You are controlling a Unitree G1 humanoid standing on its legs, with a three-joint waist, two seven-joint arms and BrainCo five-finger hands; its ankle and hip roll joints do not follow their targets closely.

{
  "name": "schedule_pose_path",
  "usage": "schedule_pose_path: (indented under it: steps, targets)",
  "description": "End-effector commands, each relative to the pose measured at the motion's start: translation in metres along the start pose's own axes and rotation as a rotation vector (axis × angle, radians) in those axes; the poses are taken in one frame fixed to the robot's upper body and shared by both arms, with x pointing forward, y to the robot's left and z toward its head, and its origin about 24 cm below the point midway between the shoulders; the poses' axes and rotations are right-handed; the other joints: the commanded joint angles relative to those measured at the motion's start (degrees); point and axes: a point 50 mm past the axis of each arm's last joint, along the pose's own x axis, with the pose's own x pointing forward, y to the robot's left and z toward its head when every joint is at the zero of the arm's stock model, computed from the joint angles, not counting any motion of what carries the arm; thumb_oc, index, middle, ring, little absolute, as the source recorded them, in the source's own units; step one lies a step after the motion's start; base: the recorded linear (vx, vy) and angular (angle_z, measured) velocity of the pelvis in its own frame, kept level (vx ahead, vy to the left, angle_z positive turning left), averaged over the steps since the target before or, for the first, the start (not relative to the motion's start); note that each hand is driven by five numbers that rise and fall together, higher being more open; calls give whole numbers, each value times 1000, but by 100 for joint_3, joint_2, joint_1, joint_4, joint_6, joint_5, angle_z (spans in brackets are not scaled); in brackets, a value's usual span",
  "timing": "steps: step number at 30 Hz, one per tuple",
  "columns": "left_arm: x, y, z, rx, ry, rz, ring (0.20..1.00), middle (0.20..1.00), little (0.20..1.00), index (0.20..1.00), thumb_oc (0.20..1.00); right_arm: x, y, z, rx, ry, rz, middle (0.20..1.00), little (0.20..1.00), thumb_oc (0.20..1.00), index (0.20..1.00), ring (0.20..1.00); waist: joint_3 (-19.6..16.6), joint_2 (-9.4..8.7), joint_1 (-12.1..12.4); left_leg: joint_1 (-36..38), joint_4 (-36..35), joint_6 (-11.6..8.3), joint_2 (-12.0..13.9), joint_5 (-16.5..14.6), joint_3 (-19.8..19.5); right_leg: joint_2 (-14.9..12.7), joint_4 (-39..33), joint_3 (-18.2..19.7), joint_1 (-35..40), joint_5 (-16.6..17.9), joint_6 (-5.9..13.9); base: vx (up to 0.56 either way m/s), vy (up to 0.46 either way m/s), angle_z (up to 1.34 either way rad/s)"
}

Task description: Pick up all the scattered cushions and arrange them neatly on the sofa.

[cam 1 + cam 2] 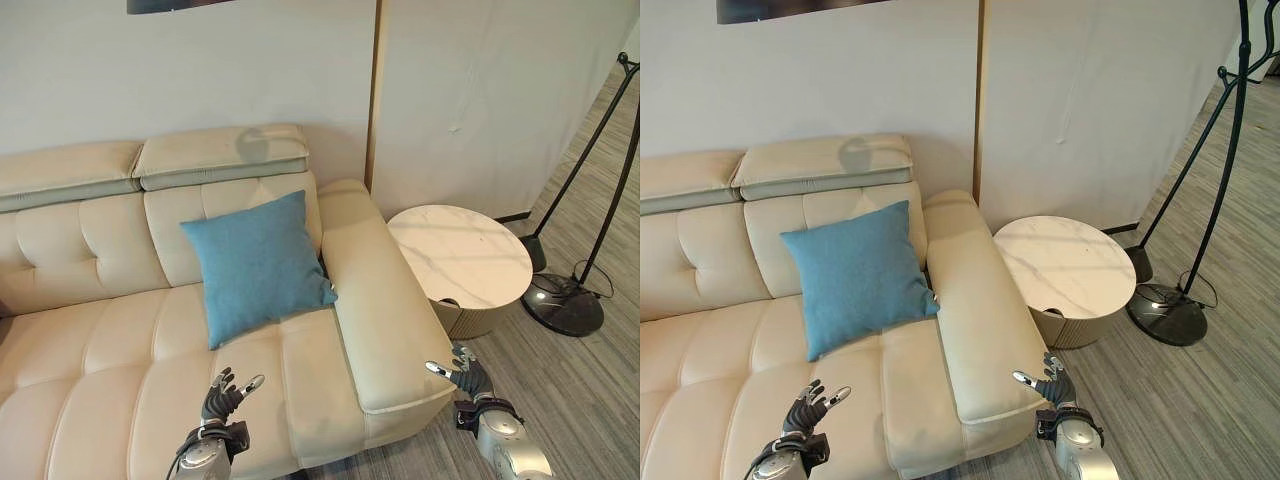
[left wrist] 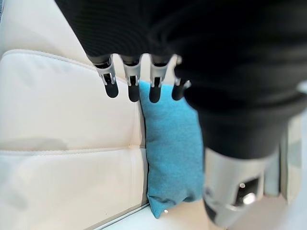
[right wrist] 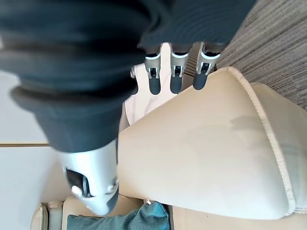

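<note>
cushion [image 1: 258,264]: blue matt woven cloth | sofa [image 1: 90,340]: cream smooth leather-look | side table [image 1: 460,255]: glossy marble-look top

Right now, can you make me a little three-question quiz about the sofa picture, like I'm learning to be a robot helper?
1. True or false: the blue cushion lies on the floor.
2. What stands beside the sofa's armrest? A) round table B) chair C) basket
3. Fill in: both hands, the left hand and the right hand, hold ____.

Key:
1. False; it leans upright against the sofa backrest, next to the armrest.
2. A; a floor lamp base stands past it.
3. Nothing; the fingers are relaxed and open.
</note>
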Motion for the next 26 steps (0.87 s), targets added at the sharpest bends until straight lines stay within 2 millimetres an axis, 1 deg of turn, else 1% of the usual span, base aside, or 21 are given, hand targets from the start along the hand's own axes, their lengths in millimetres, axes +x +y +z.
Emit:
schedule_pose_path:
  steps: [1,2,3,4,5,6,7,8,10,11,12,13,14,15,16,19,20,26]
  targets:
    - [13,7,45,1,-153,14,1000,1000,1000,1000,1000,10,12,40,10,-148,48,1000,1000,1000,1000,1000,656,-184,91,41,5,-25,-356,-653,-162,258,3,-103,-523,-446,-113,-227,-128,2]
    - [14,7,48,-1,-162,14,1000,1000,1000,1000,1000,11,12,42,-1,-154,48,1000,1000,1000,1000,1000,698,-169,109,-126,5,-42,-360,-558,-221,253,3,-151,-657,-428,-120,-164,-86,11]
    - [14,7,48,-1,-162,14,1000,1000,1000,1000,1000,11,13,42,-1,-154,48,1000,1000,1000,1000,1000,683,-169,100,-147,5,-42,-361,-552,-229,252,3,-159,-675,-426,-121,-164,-92,29]
    - [15,5,51,3,-171,10,1000,1000,1000,1000,1000,12,10,44,-22,-156,40,1000,1000,1000,1000,1000,654,-156,148,-396,5,-116,-391,-403,-404,240,3,-260,-888,-398,-122,-127,-84,32]
    - [15,4,53,9,-176,3,1000,1000,1000,1000,1000,12,9,45,-23,-157,35,1000,1000,1000,1000,1000,649,-175,179,-409,5,-127,-413,-407,-458,216,3,-323,-935,-379,-111,-173,-124,36]
    - [15,1,52,23,-177,-15,1000,1000,1000,1000,1000,12,8,42,-15,-147,35,1000,1000,1000,1000,1000,580,-212,168,-285,66,-43,-442,-575,-391,168,3,-453,-993,-328,-68,-87,-72,22]
    - [15,1,52,23,-177,-15,1000,1000,1000,1000,1000,12,9,42,-15,-147,35,1000,1000,1000,1000,1000,570,-214,166,-301,68,-41,-444,-570,-392,165,3,-455,-1008,-324,-68,-72,-56,38]
    - [15,-1,52,29,-180,-27,1000,1000,1000,1000,1000,11,9,41,-8,-146,36,1000,1000,1000,1000,1000,548,-253,149,-249,390,17,-448,-884,-264,125,3,-497,-1007,-316,-62,-37,-20,33]
    - [14,-5,51,24,-177,-45,1000,1000,1000,1000,1000,11,10,39,-4,-139,41,1000,1000,1000,1000,1000,527,-281,130,-82,726,67,-504,-1302,-227,130,3,-495,-948,-337,-67,-33,3,27]
    - [14,-6,50,21,-174,-48,1000,1000,1000,1000,1000,12,11,38,-3,-134,44,1000,1000,1000,1000,1000,519,-279,128,52,827,88,-553,-1469,-229,145,3,-478,-912,-337,-67,-24,83,5]
    - [15,-7,49,10,-166,-49,1000,1000,1000,1000,1000,12,10,37,7,-129,37,1000,1000,1000,1000,1000,493,-240,73,409,731,97,-540,-1622,-45,185,3,-493,-872,-326,-49,-19,76,-9]
    - [15,-7,49,11,-166,-48,1000,1000,1000,1000,1000,12,10,37,7,-129,37,1000,1000,1000,1000,1000,489,-247,77,406,720,100,-548,-1608,-40,179,3,-488,-882,-321,-49,-44,110,-6]
    - [15,-10,50,17,-166,-57,1000,1000,1000,1000,1000,12,10,37,20,-132,33,1000,1000,1000,1000,1000,471,-188,-12,524,473,79,-508,-1437,89,205,3,-524,-893,-249,-19,2,87,20]
    - [15,-11,48,18,-161,-60,1000,1000,1000,1000,1000,12,11,36,24,-124,33,1000,1000,1000,1000,1000,427,-130,-44,609,280,43,-486,-1451,118,237,3,-524,-862,-279,12,-3,138,40]
    - [14,-12,48,26,-162,-65,1000,1000,1000,1000,1000,11,11,35,29,-124,31,1000,1000,1000,1000,1000,401,-97,-68,721,26,32,-478,-1375,167,261,3,-514,-833,-256,16,14,110,35]
    - [14,-13,47,53,-161,-69,1000,1000,1000,1000,1000,11,10,27,38,-96,18,1000,1000,1000,1000,1000,377,-101,-88,729,5,53,-491,-1427,214,250,3,-510,-821,-164,56,-71,122,7]
    - [13,-13,46,56,-160,-72,1000,1000,1000,1000,1000,10,10,26,39,-91,18,1000,1000,1000,1000,1000,376,-124,-83,694,5,82,-522,-1386,260,226,3,-524,-859,-107,28,-103,116,-1]
    - [13,-9,34,70,-111,-61,1000,1000,1000,1000,1000,9,16,19,30,-63,44,1000,1000,1000,1000,1000,375,-190,-27,727,5,140,-562,-1368,275,192,3,-457,-820,-18,70,-65,98,-9]
